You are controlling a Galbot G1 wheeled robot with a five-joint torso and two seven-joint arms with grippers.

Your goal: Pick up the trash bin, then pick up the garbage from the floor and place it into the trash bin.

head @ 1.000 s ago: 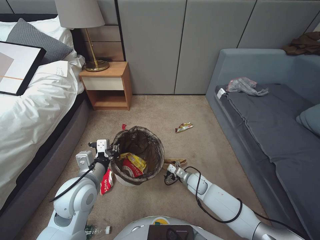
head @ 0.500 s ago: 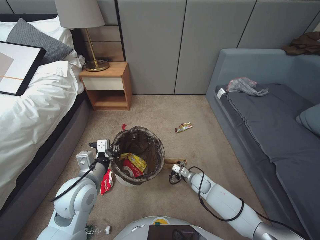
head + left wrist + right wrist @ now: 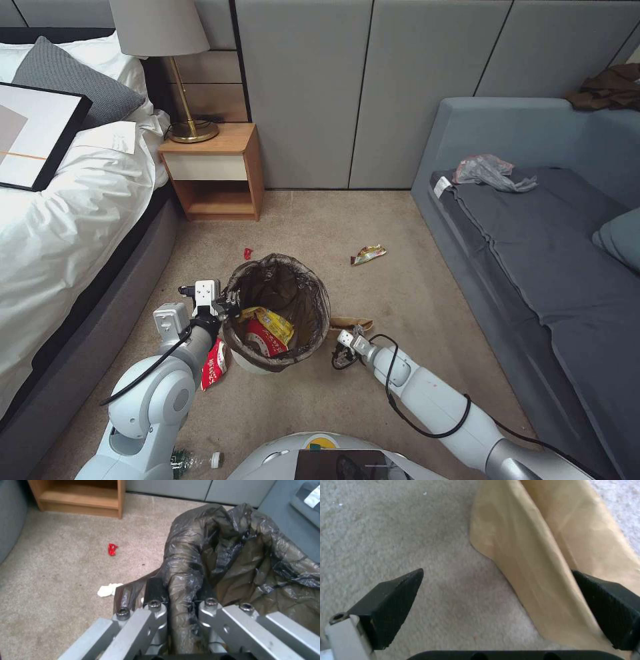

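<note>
Going from the bin outward: the trash bin [image 3: 277, 313] is pinched at its near-left rim by the left gripper [image 3: 223, 308], clenched on the dark bag liner [image 3: 213, 562] folded over the edge, so the bin part looks done. A yellow wrapper [image 3: 270, 322] and a red-and-white wrapper [image 3: 262, 339] are already inside it. Just right of the bin, the right gripper [image 3: 506, 610] is held low over the carpet [image 3: 400, 293] with its jaws spread wide, and the tan paper bag [image 3: 553, 555] is straddled but not squeezed yet, so that's the piece being worked on. Next move probably calls for a bit more drop and a close on the thin flat paper, which could slide. Left of the bin, another red-and-white wrapper [image 3: 215, 365] lies against its base. Beyond the bin, a small red scrap [image 3: 247, 253], a white tissue wad [image 3: 108, 590] and a yellowish wrapper [image 3: 368, 253] are left.
</note>
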